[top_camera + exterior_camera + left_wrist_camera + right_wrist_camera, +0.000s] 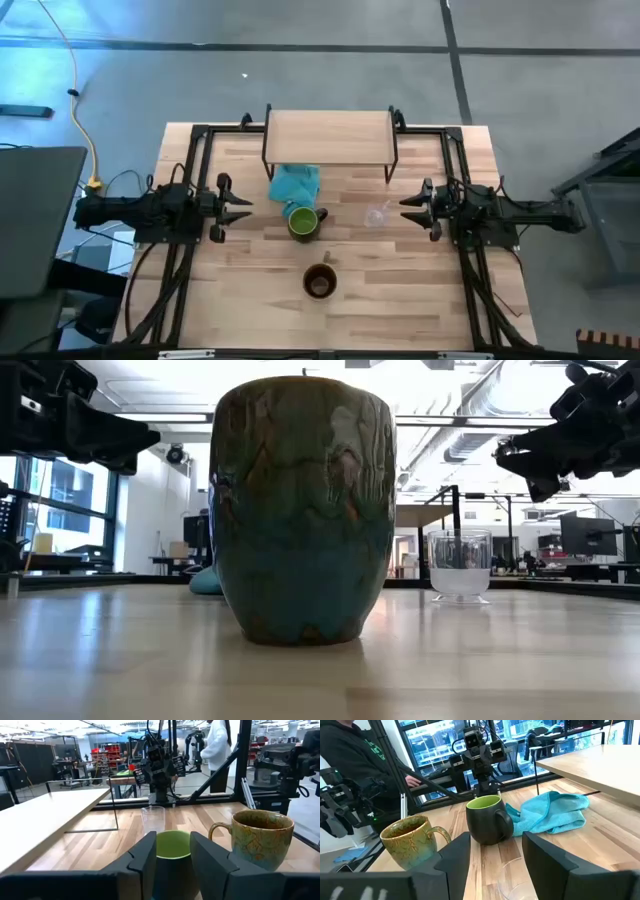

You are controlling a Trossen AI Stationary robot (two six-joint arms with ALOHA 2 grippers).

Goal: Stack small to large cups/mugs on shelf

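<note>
— What do we see of our arms?

— Two of them, both matte black. On the left arm (150,212), a blocky wrist housing narrows to the left gripper (238,208), whose two fingers are pointed. The right arm (510,215) and right gripper (412,207) mirror it.

— Up close?

— Our left fingers (145,862) are broad, dark, angular slabs with flat faces. The right fingers (452,857) look the same.

— Cables?

— Thin black ones trail from each base along the table's left and right edges. Seen from our left wrist, the right arm's wrist carries small white labels and a red spot.
</note>
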